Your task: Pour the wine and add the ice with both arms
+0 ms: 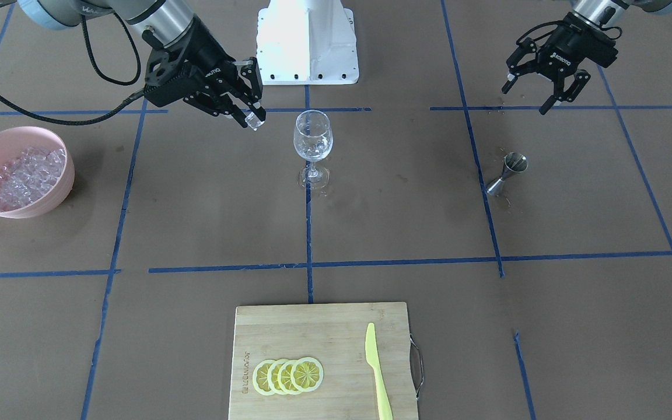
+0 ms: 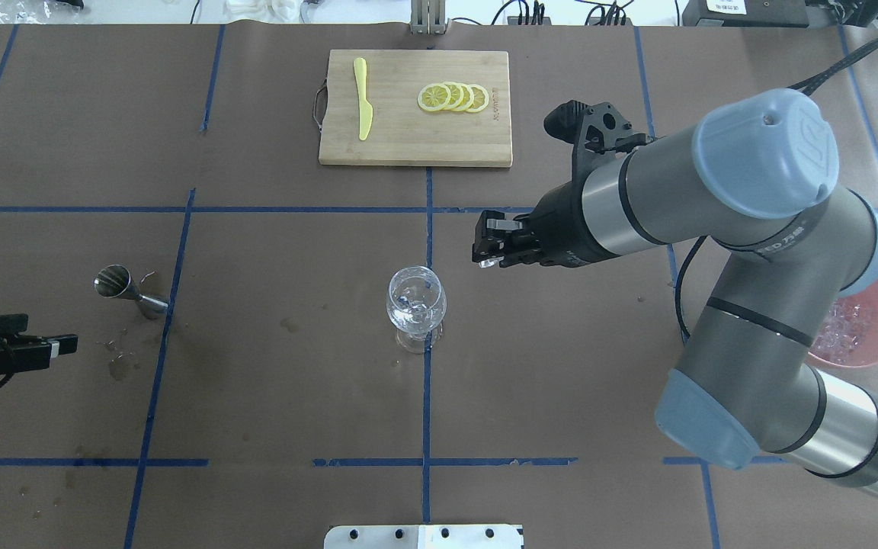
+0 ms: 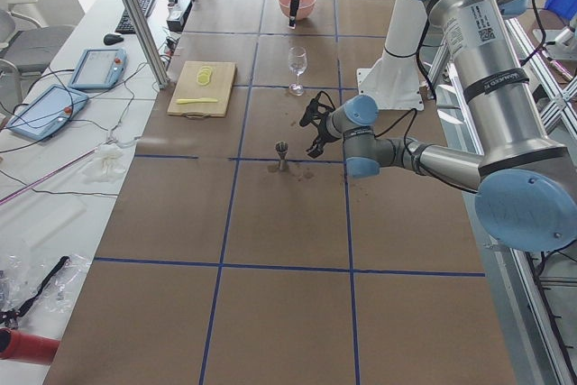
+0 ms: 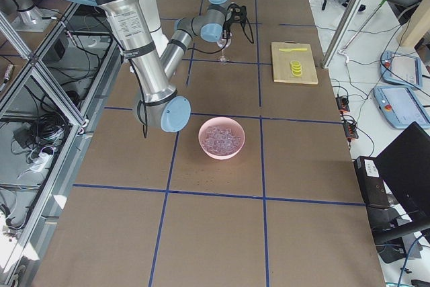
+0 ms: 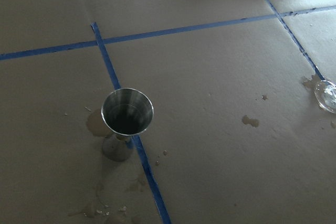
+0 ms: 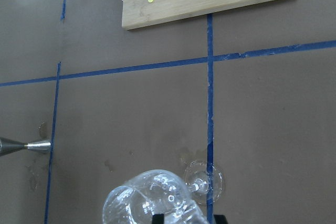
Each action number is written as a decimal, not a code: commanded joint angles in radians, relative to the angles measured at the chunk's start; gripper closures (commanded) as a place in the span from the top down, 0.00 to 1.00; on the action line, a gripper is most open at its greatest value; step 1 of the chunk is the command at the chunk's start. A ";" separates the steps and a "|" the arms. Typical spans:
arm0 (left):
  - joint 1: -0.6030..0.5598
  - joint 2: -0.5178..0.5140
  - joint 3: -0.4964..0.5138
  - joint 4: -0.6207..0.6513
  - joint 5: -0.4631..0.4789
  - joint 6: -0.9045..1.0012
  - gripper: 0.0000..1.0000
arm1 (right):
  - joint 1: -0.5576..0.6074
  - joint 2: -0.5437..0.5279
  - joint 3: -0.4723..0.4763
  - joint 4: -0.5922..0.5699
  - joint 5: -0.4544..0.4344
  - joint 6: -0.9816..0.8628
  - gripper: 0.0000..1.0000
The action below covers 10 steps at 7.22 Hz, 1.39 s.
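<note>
Brown paper-covered table (image 1: pixel 371 233) with a blue tape grid; wet stains around the jigger. The side views show the room: white benches with tablets (image 3: pixel 95 68) and cables, and aluminium frame posts. Right arm (image 2: pixel 751 229) reaches toward the wine glass (image 1: pixel 312 140). Left arm (image 3: pixel 487 87) hangs on the glass's other side. White base block (image 1: pixel 308 41) sits behind the glass. Bamboo cutting board (image 1: pixel 312 332) lies beyond the glass, away from the robot. It carries four lemon slices (image 1: pixel 288 375) and a yellow-green knife (image 1: pixel 378 373); its burned-in lettering is unreadable. Pink bowl (image 1: pixel 56 195) of ice (image 1: pixel 24 175) is well off to the glass's robot-right. Right gripper (image 1: pixel 251 116) pinches one ice cube (image 1: pixel 254 121), raised near the glass rim, not over it. Left gripper (image 1: pixel 525 98) has fingers spread, holds nothing, is marked ROBOTIQ, and is well apart from the glass. Steel jigger (image 1: pixel 508 172) stands to the glass's robot-left; the left wrist view shows its dark inside. Right wrist view shows the glass bowl close, from above.
</note>
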<state>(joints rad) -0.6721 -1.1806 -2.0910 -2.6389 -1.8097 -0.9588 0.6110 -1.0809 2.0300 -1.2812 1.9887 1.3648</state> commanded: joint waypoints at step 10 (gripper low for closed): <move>-0.201 -0.165 0.117 0.169 -0.040 0.114 1.00 | -0.132 0.127 -0.071 -0.052 -0.160 0.040 1.00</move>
<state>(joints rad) -0.8718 -1.3323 -1.9932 -2.4697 -1.8499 -0.8453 0.4748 -0.9552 1.9540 -1.3117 1.8280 1.4052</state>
